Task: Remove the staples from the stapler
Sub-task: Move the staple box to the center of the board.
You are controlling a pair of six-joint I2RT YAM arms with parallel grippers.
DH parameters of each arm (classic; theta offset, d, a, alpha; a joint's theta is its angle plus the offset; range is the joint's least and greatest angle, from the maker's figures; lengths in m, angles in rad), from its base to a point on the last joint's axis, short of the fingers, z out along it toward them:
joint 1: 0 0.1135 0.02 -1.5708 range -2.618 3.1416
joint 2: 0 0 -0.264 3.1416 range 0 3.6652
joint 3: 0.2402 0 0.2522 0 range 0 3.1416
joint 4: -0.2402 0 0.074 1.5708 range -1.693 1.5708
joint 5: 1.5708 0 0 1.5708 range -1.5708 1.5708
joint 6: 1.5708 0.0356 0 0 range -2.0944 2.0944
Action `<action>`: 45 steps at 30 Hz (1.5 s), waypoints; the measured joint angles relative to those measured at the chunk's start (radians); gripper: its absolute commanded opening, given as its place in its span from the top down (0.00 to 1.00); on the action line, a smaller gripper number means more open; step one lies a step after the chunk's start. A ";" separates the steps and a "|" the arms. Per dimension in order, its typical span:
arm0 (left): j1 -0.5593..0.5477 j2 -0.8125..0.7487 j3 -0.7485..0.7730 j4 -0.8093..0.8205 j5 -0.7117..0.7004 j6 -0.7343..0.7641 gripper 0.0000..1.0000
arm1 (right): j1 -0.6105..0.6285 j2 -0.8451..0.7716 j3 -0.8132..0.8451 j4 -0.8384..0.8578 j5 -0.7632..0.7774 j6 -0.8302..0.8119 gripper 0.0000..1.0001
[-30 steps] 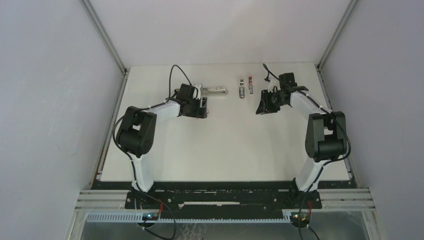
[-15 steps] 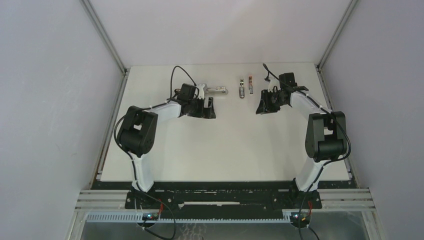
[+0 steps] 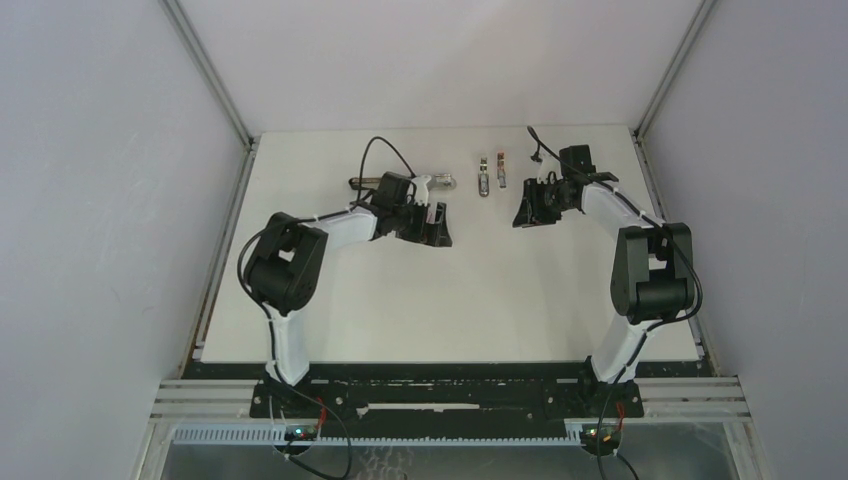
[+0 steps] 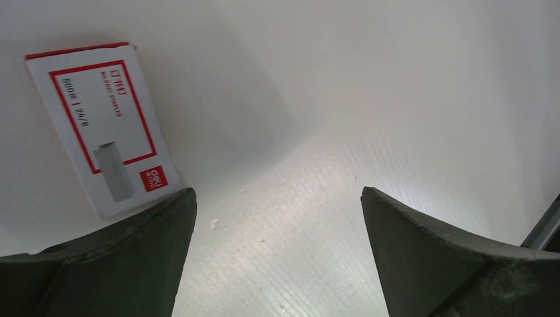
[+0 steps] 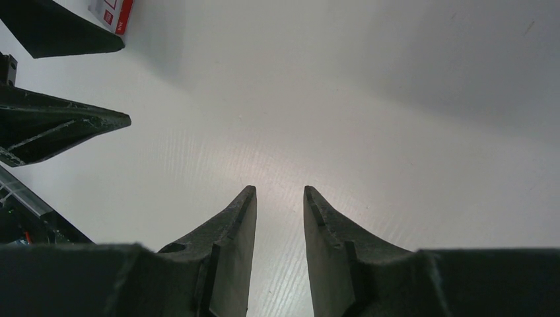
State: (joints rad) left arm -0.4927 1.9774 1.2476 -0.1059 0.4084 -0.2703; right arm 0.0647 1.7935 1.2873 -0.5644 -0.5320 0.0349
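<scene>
The silver stapler (image 3: 441, 181) lies at the back of the table, its middle hidden behind my left wrist. A short silver-grey metal tool lies to its right, with a reddish-brown strip (image 3: 501, 172) beside it. My left gripper (image 3: 438, 233) hangs just in front of the stapler. In the left wrist view the left gripper (image 4: 277, 198) is wide open over bare table. My right gripper (image 3: 521, 216) hovers right of the tool and the strip. In its own view the right gripper (image 5: 279, 193) shows a narrow gap with nothing in it.
A white staple box (image 4: 99, 125) with red borders lies flat just beyond my left finger. The box's corner (image 5: 112, 12) also shows in the right wrist view, behind the left gripper's dark fingers (image 5: 66, 125). Grey walls enclose the white table (image 3: 450, 300).
My left gripper has opened to its full width and moved right along the table in front of the stapler. The right arm has stayed where it was.
</scene>
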 measured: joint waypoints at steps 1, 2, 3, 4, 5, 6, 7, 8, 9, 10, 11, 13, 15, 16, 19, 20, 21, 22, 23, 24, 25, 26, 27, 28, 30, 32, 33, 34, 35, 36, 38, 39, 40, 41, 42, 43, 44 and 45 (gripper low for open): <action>-0.003 0.002 0.000 0.005 0.007 0.000 0.00 | -0.001 0.000 0.000 0.000 0.000 0.000 0.67; -0.005 0.002 0.000 0.006 0.011 0.000 0.00 | -0.002 0.000 0.000 0.000 0.000 0.000 0.67; -0.007 0.003 0.000 0.008 0.016 0.002 0.00 | -0.002 0.000 0.000 0.000 0.000 0.000 0.67; -0.008 0.005 0.000 0.013 0.021 0.003 0.00 | -0.003 0.000 0.000 0.000 0.000 0.000 0.67; -0.008 0.006 0.000 0.016 0.023 0.008 0.00 | -0.003 0.000 0.000 0.001 0.000 0.000 0.67; -0.009 0.007 0.002 0.015 0.026 0.011 0.00 | -0.005 0.000 0.000 0.002 0.000 0.002 0.67; -0.009 0.011 0.007 0.015 0.030 0.014 0.00 | -0.005 0.000 0.000 0.003 0.001 0.002 0.67; -0.009 0.018 0.016 0.015 0.038 0.019 0.00 | -0.006 0.000 0.000 0.004 0.001 0.002 0.67; -0.009 0.026 0.027 0.014 0.044 0.020 0.00 | -0.006 0.000 0.000 0.006 0.002 0.002 0.66; -0.010 0.034 0.039 0.013 0.051 0.025 0.00 | -0.006 0.000 0.000 0.007 0.003 0.002 0.64; -0.010 0.041 0.049 0.011 0.059 0.028 0.00 | -0.006 0.000 0.000 0.008 0.004 0.001 0.62; -0.011 0.046 0.057 0.006 0.074 0.038 0.00 | -0.005 0.000 0.000 0.015 0.013 -0.007 0.55; -0.011 0.045 0.057 -0.004 0.095 0.054 0.00 | -0.004 0.000 0.000 0.021 0.033 -0.023 0.48; -0.011 0.042 0.057 -0.012 0.105 0.063 0.00 | 0.001 0.000 0.000 0.023 0.047 -0.037 0.45; -0.001 0.010 0.049 -0.031 0.141 0.091 0.00 | 0.026 0.000 0.003 0.031 0.103 -0.091 0.36; 0.005 -0.008 0.043 -0.034 0.151 0.100 0.00 | 0.037 0.000 0.006 0.034 0.122 -0.113 0.33; 0.013 -0.036 0.035 -0.039 0.161 0.109 0.00 | 0.052 0.000 0.012 0.038 0.139 -0.132 0.30; 0.028 -0.067 0.028 -0.044 0.171 0.122 0.00 | 0.073 0.000 0.021 0.043 0.153 -0.157 0.28; 0.047 -0.099 0.024 -0.050 0.176 0.134 0.00 | 0.092 0.000 0.031 0.045 0.159 -0.179 0.26; 0.066 -0.124 0.021 -0.055 0.179 0.142 0.00 | 0.116 0.000 0.047 0.047 0.161 -0.207 0.24; 0.092 -0.154 0.016 -0.056 0.180 0.151 0.00 | 0.135 0.000 0.063 0.047 0.160 -0.229 0.22; 0.113 -0.176 0.011 -0.056 0.179 0.156 0.00 | 0.156 0.004 0.093 0.044 0.159 -0.261 0.21; 0.141 -0.199 0.004 -0.054 0.175 0.161 0.00 | 0.171 0.011 0.126 0.040 0.153 -0.286 0.18; 0.164 -0.213 -0.003 -0.052 0.171 0.167 0.00 | 0.185 0.024 0.164 0.037 0.144 -0.310 0.17; 0.201 -0.218 -0.019 -0.050 0.167 0.175 0.00 | 0.216 0.074 0.267 0.021 0.120 -0.365 0.14; 0.224 -0.210 -0.043 -0.052 0.176 0.176 0.00 | 0.244 0.144 0.378 -0.001 0.104 -0.423 0.13; 0.233 -0.204 -0.054 -0.055 0.182 0.176 0.00 | 0.255 0.172 0.417 -0.007 0.101 -0.445 0.12; 0.248 -0.197 -0.066 -0.057 0.199 0.176 0.00 | 0.269 0.205 0.460 -0.018 0.099 -0.466 0.11; 0.262 -0.192 -0.077 -0.059 0.214 0.177 0.00 | 0.283 0.238 0.499 -0.029 0.096 -0.484 0.11; 0.278 -0.189 -0.089 -0.062 0.233 0.179 0.00 | 0.294 0.266 0.527 -0.036 0.096 -0.497 0.10; 0.322 -0.191 -0.114 -0.066 0.269 0.193 0.00 | 0.316 0.325 0.581 -0.056 0.096 -0.526 0.09; 0.346 -0.194 -0.126 -0.066 0.285 0.204 0.00 | 0.329 0.357 0.612 -0.073 0.097 -0.540 0.08; 0.369 -0.200 -0.139 -0.068 0.301 0.215 0.00 | 0.343 0.388 0.639 -0.085 0.098 -0.552 0.07; 0.386 -0.207 -0.151 -0.074 0.314 0.228 0.00 | 0.356 0.414 0.660 -0.096 0.099 -0.562 0.06; 0.408 -0.220 -0.166 -0.084 0.331 0.243 0.00 | 0.368 0.435 0.676 -0.104 0.101 -0.570 0.06; 0.427 -0.237 -0.180 -0.095 0.345 0.261 0.00 | 0.383 0.460 0.697 -0.115 0.102 -0.578 0.05; 0.443 -0.253 -0.190 -0.106 0.360 0.278 0.00 | 0.394 0.477 0.709 -0.124 0.102 -0.581 0.04; 0.456 -0.271 -0.198 -0.121 0.373 0.296 0.00 | 0.406 0.497 0.724 -0.135 0.101 -0.584 0.04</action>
State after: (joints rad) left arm -0.0364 1.7065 1.0496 -0.2264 0.7811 0.0261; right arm 0.4709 2.2906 2.0117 -0.6994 -0.4305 -0.5488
